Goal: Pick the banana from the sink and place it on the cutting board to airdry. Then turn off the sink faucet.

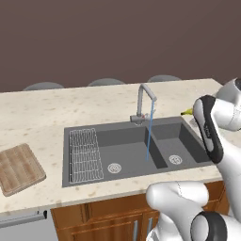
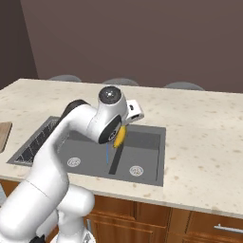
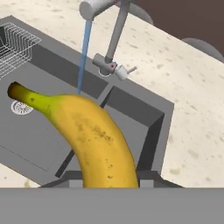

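Our end effector is clamped on the one banana, held above the sink, right of the faucet. We judge the carry needs height to clear the faucet and its running stream, then a long swing left to the single board on the counter. Two basins, two drains.

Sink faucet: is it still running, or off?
On. A blue stream of water falls from the sink faucet spout into the sink.
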Robot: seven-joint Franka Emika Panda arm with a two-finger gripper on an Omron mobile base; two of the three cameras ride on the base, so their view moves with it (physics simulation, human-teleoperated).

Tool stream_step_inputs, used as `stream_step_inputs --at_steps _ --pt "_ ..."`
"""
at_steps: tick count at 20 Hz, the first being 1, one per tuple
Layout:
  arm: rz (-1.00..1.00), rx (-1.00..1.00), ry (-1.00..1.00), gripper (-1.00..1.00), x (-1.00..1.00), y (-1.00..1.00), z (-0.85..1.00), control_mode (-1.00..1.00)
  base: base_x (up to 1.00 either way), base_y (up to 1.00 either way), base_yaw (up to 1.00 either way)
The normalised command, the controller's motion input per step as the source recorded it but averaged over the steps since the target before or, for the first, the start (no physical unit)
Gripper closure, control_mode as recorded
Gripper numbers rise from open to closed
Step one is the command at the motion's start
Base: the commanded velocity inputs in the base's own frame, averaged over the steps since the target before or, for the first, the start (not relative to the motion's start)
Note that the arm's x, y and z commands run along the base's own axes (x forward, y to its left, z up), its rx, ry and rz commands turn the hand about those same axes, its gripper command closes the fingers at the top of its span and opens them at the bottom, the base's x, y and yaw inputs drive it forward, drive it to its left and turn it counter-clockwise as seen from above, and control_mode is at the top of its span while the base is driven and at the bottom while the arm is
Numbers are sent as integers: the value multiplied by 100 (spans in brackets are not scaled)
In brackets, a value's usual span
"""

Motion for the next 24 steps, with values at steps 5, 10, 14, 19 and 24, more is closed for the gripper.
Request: stream_step_inputs --at_steps 5,10,14,19,24 --pt "8 2 0 100 -46 81 43 -100 0 0 0" --pt "15 0 0 100 -35 87 70 -100 0 0 0" --pt "19 -2 -1 100 -61 82 41 -100 0 0 0" --pt "22 -5 -16 100 -59 83 4 -100 0 0 0" --pt "22 -8 -17 100 -40 86 5 -100 0 0 0"
